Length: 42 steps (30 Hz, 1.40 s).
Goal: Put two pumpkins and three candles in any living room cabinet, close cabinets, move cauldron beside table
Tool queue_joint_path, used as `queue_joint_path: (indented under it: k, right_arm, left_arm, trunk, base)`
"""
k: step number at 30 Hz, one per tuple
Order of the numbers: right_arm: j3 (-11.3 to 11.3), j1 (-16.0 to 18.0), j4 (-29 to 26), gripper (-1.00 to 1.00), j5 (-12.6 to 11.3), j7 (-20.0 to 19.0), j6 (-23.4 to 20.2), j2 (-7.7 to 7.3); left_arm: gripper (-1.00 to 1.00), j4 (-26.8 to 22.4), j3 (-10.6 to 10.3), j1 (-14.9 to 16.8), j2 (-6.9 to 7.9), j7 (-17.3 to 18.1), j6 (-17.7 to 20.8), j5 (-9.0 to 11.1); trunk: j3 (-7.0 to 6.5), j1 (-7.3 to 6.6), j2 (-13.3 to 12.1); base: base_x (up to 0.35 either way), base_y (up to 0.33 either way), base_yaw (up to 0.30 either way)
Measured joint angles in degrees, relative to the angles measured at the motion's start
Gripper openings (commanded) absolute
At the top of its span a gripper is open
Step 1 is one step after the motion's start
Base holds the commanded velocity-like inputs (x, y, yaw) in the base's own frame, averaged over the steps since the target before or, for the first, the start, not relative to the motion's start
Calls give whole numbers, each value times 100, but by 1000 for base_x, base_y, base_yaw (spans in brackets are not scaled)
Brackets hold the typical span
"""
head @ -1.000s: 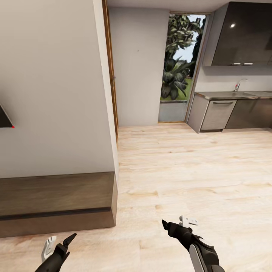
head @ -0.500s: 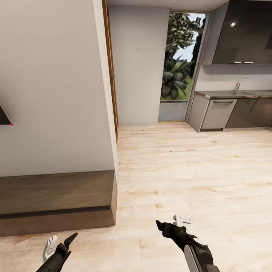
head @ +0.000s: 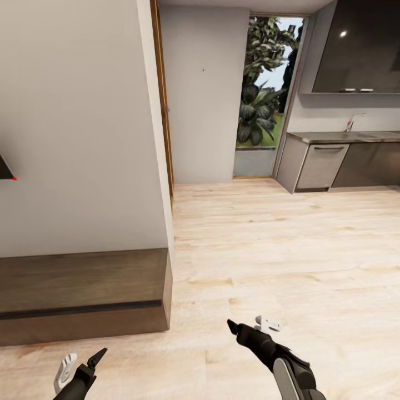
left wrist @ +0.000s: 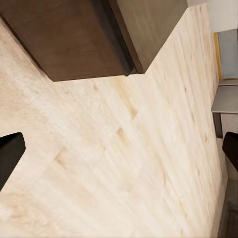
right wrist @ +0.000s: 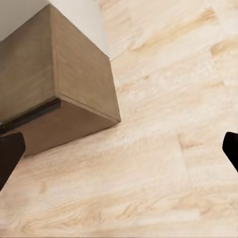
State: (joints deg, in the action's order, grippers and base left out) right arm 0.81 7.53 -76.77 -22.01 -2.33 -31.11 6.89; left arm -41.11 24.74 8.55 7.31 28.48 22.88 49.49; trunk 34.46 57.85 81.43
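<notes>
- Cabinet [head: 83, 294]: long low dark brown wood unit at near left, sits against the white wall [head: 78, 128], fronts shut, dark horizontal seam along the front; its right end corner shows in both wrist views [left wrist: 94, 34] [right wrist: 54, 84].
- Left pincer [head: 80, 364]: bottom left edge of the head view, over bare floor just in front of the cabinet; two black fingers spread apart, nothing between them. Left wrist view has dark fingertips [left wrist: 9, 153] at opposite edges, wide gap, only floor in between.
- Right pincer [head: 251, 325]: near centre-right, over the floor, to the right of the cabinet end; fingers apart, empty. Right wrist view: fingertips [right wrist: 10, 153] at the frame edges, floor and cabinet corner between them.
- Floor [head: 289, 244]: light wood planks, runs to the far kitchen.
- Far right: kitchen counter [head: 344, 136] with faucet, grey lower units, dark glossy upper cabinet [head: 358, 47].
- Far centre: tall window [head: 266, 89] with green plants outside; wood-trimmed doorway edge [head: 163, 105] beside the white wall.
- Dark object with a red dot [head: 6, 169] at far left edge on the wall, cut off.
</notes>
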Motion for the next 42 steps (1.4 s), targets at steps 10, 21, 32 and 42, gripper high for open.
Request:
queue_joint_path:
  k: [10, 21, 32, 42]
  right_arm:
    - [119, 0, 15, 100, -422, 19, 9, -14]
    - [120, 0, 9, 100, -458, 5, 18, -10]
    - [104, 0, 9, 100, -465, -6, -3, -11]
    - [51, 0, -13, 100, -454, -10, -29, -13]
  left_arm:
    - [100, 12, 58, -2, 25, 17, 42, 43]
    - [100, 17, 61, 1, 105, 38, 54, 603]
    - [100, 295, 666, -6, 499, 855, 733, 777]
    - [100, 864, 1023, -7, 734, 1549, 795, 669]
  trunk:
    - [180, 220, 401]
    - [377, 461, 843]
    - [575, 703, 1284]
    - [754, 923, 1685]
  base:
    - [0, 0, 0]
    - [0, 0, 0]
    - [0, 0, 0]
    - [0, 0, 0]
